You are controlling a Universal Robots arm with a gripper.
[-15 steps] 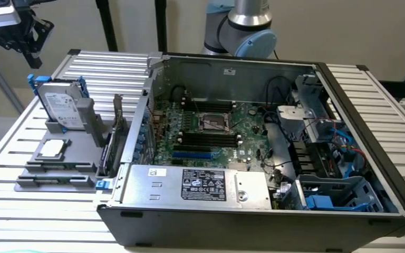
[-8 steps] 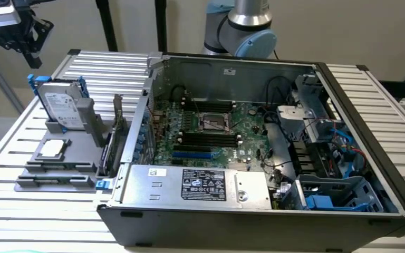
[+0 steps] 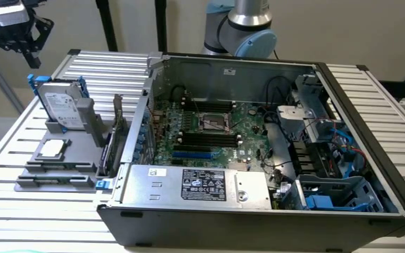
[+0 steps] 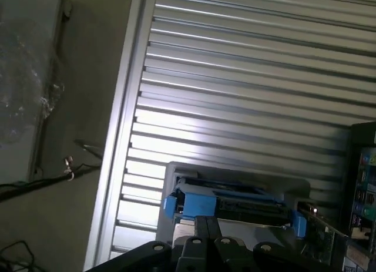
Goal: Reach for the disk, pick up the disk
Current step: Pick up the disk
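Observation:
The disk [image 3: 61, 107] is a silver-gray hard drive with a white label, clipped in a blue frame. It stands on edge in a gray holder [image 3: 55, 168] at the exterior view's left. My gripper [image 3: 32, 59] hangs in the air above and beyond it, well apart from it. In the wrist view the disk [image 4: 230, 202] shows edge-on, its blue clips at both ends, just ahead of my gripper [image 4: 206, 225]. The two fingers are pressed together, shut on nothing.
An open computer case [image 3: 259, 216] fills the slatted table's [image 3: 371, 95] middle, with a silver power-supply box [image 3: 202, 184] at its front. A small square chip [image 3: 52, 149] lies on the gray holder, and a card [image 3: 116, 132] stands upright beside the case. The arm's base [image 3: 248, 31] is behind.

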